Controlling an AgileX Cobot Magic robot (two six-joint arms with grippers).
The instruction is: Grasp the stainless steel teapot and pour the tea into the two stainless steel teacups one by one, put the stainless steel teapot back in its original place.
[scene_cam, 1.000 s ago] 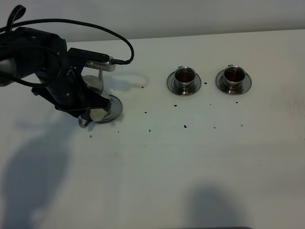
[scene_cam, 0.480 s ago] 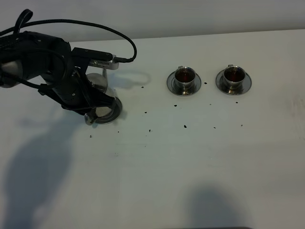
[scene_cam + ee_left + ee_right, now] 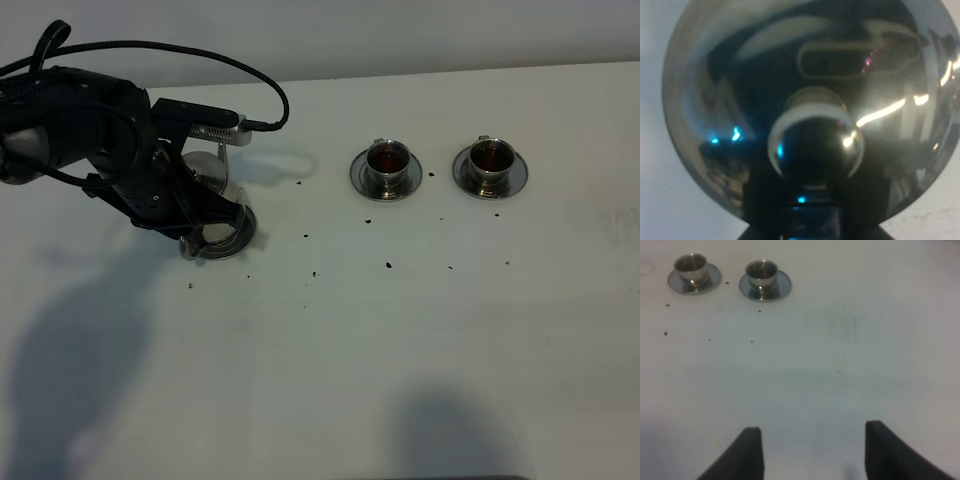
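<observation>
Overhead view: my left pincer (image 3: 200,235) is clenched on the shiny squat stainless steel teapot (image 3: 212,185), which sits at the left of the white table (image 3: 330,340), over the flat round steel coaster (image 3: 240,238) whose rim shows beneath it. Whether the base rests fully on the coaster I cannot tell, since my arm covers most of the pot. Left wrist view: the domed lid and its round knob (image 3: 815,145) fill the frame, showing the pot close below the camera.

Right of centre stand the two small stainless steel teacups, near cup (image 3: 388,164) and far cup (image 3: 492,162), each on a round steel saucer and each holding dark reddish-brown tea (image 3: 388,158). Pouring appears finished; only setting down remains. My right pincer (image 3: 812,452) hangs released and empty, well apart from the cups.

Risks, as I judge them: letting go while the pot sits off-centre could leave it tilted on the raised rim; withdrawing sideways could snag the handle and drag or tip the pot, spilling what tea remains.
</observation>
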